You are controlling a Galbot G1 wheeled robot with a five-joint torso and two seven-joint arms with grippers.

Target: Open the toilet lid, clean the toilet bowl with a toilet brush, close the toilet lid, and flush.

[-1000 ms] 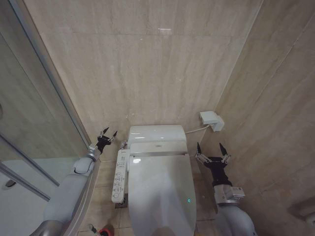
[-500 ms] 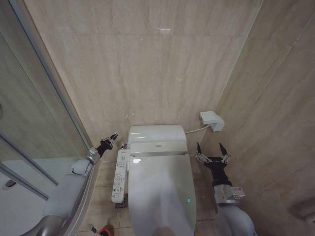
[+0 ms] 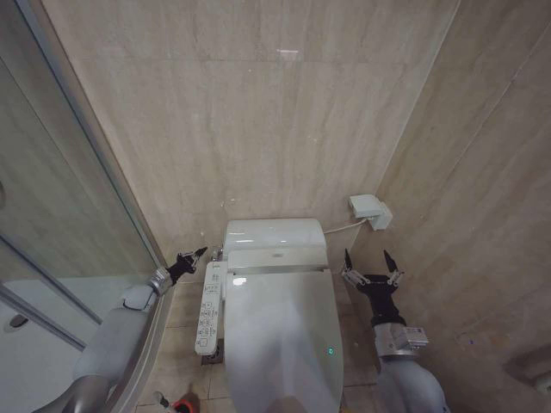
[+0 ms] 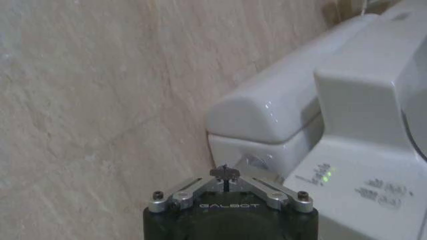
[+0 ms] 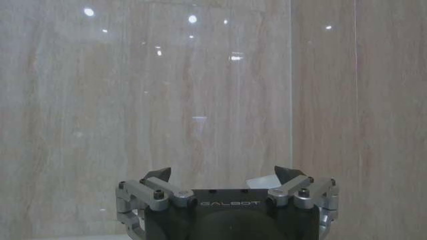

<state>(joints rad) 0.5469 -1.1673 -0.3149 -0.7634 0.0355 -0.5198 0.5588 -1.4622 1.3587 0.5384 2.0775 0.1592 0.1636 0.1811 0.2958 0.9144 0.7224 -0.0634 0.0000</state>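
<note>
One glossy white toilet lid (image 3: 280, 340) (down, unbroken, shut).

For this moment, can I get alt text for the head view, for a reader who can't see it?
A toilet seen from above with the toilet lid shut, in a tiled corner. The left gripper, shut, reaches toward the tank beside the control panel; the right gripper is open on the other side.
</note>
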